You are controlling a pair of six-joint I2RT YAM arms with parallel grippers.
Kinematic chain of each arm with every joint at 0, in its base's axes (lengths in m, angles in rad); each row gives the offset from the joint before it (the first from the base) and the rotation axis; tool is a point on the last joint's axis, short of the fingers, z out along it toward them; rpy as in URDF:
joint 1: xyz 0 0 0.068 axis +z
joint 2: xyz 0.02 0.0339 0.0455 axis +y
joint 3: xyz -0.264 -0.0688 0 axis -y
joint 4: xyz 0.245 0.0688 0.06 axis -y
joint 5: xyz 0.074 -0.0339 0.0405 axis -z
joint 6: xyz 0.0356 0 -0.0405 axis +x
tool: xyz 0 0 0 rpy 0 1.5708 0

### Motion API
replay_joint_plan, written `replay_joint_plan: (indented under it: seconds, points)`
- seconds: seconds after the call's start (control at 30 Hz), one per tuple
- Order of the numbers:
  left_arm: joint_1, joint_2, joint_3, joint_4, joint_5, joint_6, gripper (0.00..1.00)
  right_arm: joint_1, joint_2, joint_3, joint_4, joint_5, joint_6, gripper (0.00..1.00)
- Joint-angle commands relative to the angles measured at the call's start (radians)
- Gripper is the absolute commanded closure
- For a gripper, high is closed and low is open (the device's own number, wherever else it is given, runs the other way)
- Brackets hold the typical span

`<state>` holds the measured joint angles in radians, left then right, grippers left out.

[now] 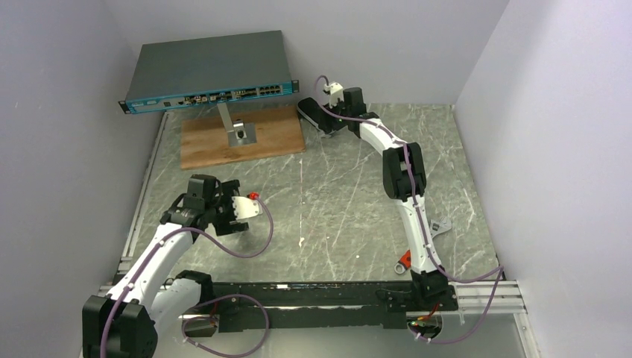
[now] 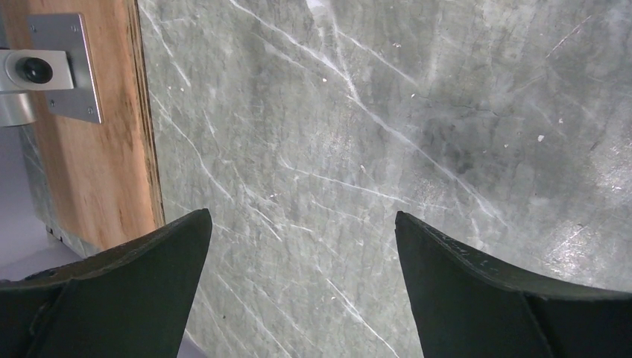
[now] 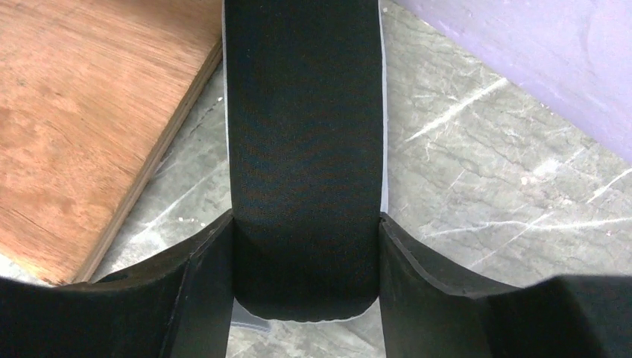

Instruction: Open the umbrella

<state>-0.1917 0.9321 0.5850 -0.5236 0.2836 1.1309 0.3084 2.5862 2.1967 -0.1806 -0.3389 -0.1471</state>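
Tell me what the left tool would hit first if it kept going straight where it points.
Most likely the bare marble tabletop: the left tool is open and empty, and the wooden board lies off to its side. Depth is unclear.

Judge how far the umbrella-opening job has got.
Done: nothing opened; the umbrella lies folded beside the wooden board. In hand: the right tool pinches its sides. To do: extending and opening it; the left tool hangs open, empty.

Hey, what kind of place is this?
Likely a robotics test cell: a left arm and a right arm bolted at the edge of a marble-patterned table, plain lavender walls boxing it in, and a network switch on a stand.
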Motion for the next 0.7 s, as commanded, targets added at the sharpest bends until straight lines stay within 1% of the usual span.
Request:
replay_joint_plan:
  seconds: [0.0,0.1,0.17,0.2,0.27,0.37,0.43,0.5,0.57,0.67]
  points:
    - [-0.005,-0.025,0.013,-0.015,-0.014,-0.011,0.0,0.005,-0.069,-0.078,-0.042,0.012,-0.082,0.51]
    - [-0.005,-0.039,-0.002,-0.009,-0.03,-0.003,0.0,0.012,-0.121,-0.153,-0.102,0.058,-0.156,0.56]
    - [-0.005,-0.048,-0.005,-0.009,-0.039,-0.007,0.0,0.009,-0.178,-0.207,-0.129,0.05,-0.148,0.59]
    - [-0.005,-0.052,-0.004,-0.01,-0.043,-0.01,0.0,0.019,-0.202,-0.243,-0.155,0.069,-0.169,0.6]
    - [-0.005,-0.063,-0.005,-0.015,-0.045,-0.012,0.0,0.033,-0.263,-0.329,-0.174,0.104,-0.209,0.6]
    - [-0.005,-0.087,-0.011,-0.017,-0.042,-0.008,0.0,0.034,-0.36,-0.471,-0.215,0.119,-0.236,0.6]
    - [-0.005,-0.103,-0.014,-0.017,-0.038,-0.011,0.0,0.032,-0.431,-0.582,-0.235,0.118,-0.254,0.6]
    - [-0.005,-0.118,-0.02,-0.02,-0.032,-0.017,0.0,0.033,-0.515,-0.706,-0.22,0.114,-0.275,0.6]
    - [-0.005,-0.132,-0.022,-0.019,-0.026,-0.041,0.0,0.035,-0.58,-0.807,-0.208,0.119,-0.282,0.59]
    - [-0.004,-0.153,-0.02,-0.015,-0.026,-0.106,0.0,0.045,-0.647,-0.888,-0.257,0.112,-0.254,0.59]
